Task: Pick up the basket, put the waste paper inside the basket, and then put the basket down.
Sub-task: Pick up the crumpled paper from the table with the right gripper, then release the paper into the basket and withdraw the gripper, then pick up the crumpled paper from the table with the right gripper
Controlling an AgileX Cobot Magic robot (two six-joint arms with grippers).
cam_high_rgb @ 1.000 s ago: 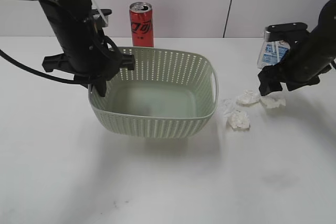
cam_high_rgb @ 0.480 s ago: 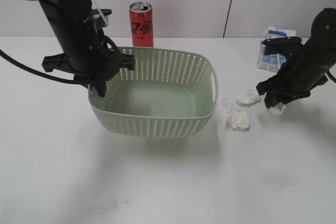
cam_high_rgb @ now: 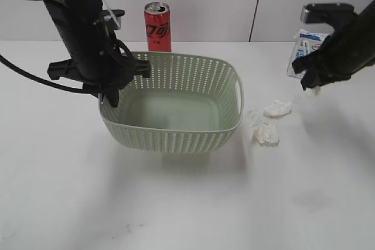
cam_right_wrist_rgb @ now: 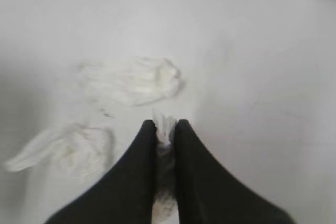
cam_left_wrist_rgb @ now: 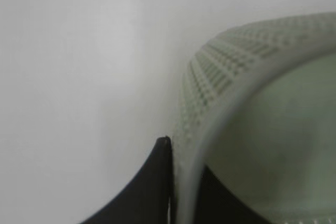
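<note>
While my left claw (cam_high_rgb: pixel 108 89) clamps the stiff basket (cam_high_rgb: pixel 176 106) rim, my right claw (cam_right_wrist_rgb: pixel 167 132) pinches one feather-light, squashy waste paper wad (cam_right_wrist_rgb: pixel 165 129) right of the basket.

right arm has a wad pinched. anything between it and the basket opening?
Nothing visible blocks it. The right gripper holds one paper wad in the air, right of the basket. The two other wads lie on the table below that path. The left gripper grips the far left rim; the basket's near side is open.
</note>
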